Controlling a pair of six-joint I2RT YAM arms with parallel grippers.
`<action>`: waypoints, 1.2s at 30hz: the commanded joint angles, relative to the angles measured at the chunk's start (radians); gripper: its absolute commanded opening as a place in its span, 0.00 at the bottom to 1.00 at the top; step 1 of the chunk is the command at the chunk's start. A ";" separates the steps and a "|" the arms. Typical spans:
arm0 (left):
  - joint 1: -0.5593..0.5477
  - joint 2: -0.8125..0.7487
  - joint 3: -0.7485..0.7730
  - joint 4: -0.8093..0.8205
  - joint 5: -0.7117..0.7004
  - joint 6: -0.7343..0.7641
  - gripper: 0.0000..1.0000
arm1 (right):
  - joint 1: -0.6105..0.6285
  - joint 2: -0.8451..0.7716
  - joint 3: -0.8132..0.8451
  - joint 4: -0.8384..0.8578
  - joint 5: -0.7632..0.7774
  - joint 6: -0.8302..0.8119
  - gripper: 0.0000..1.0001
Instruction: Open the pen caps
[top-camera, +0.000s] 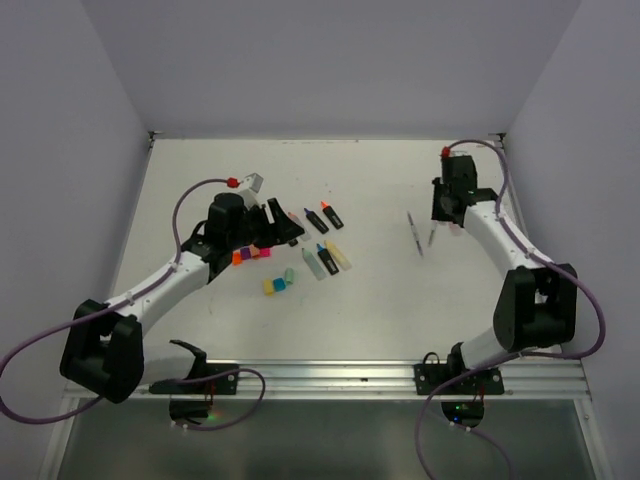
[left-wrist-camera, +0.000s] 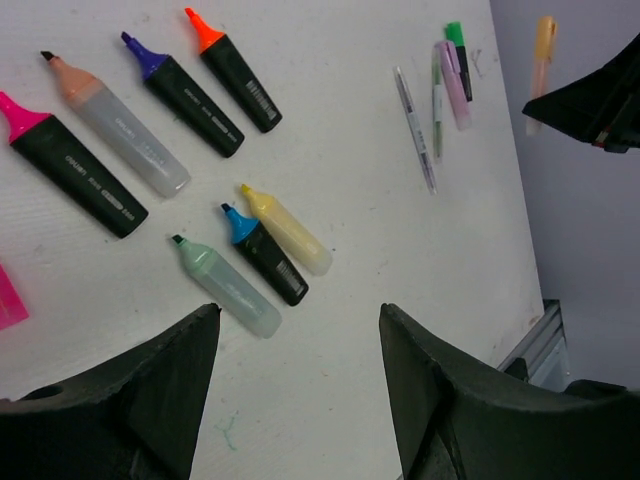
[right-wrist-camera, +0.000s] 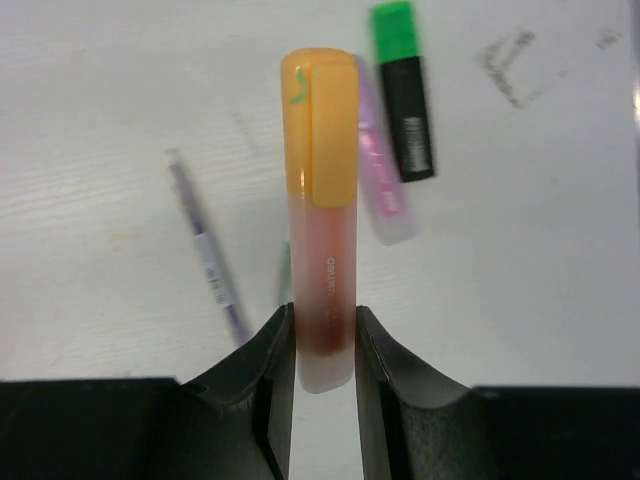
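Observation:
My right gripper (right-wrist-camera: 325, 322) is shut on the lower body of a pastel orange highlighter (right-wrist-camera: 326, 285), and its orange pen cap (right-wrist-camera: 320, 125) is still on, pointing away. Behind it lie a black highlighter with a green cap (right-wrist-camera: 396, 28) and a pastel pink highlighter (right-wrist-camera: 382, 185). My left gripper (left-wrist-camera: 300, 325) stands open over bare table with nothing between its fingers, just short of several uncapped highlighters (left-wrist-camera: 265, 255). Loose pen caps (top-camera: 250, 255) lie by the left gripper (top-camera: 280, 225), and a pink one (left-wrist-camera: 8, 300) shows at the edge of the left wrist view.
Thin grey pens (top-camera: 415, 235) lie left of the right gripper (top-camera: 445, 210); one (right-wrist-camera: 208, 262) shows in the right wrist view. The white table (top-camera: 380, 300) is walled at the back and sides, with a metal rail (top-camera: 330, 375) along its near edge.

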 joint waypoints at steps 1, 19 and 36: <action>-0.008 0.080 0.120 0.039 0.092 -0.043 0.68 | 0.211 -0.070 0.008 -0.055 -0.054 -0.031 0.00; -0.045 0.354 0.352 0.053 0.040 -0.172 0.66 | 0.684 -0.044 0.004 0.119 -0.281 -0.037 0.00; -0.114 0.359 0.329 0.076 -0.006 -0.204 0.54 | 0.724 -0.027 0.033 0.163 -0.266 0.004 0.00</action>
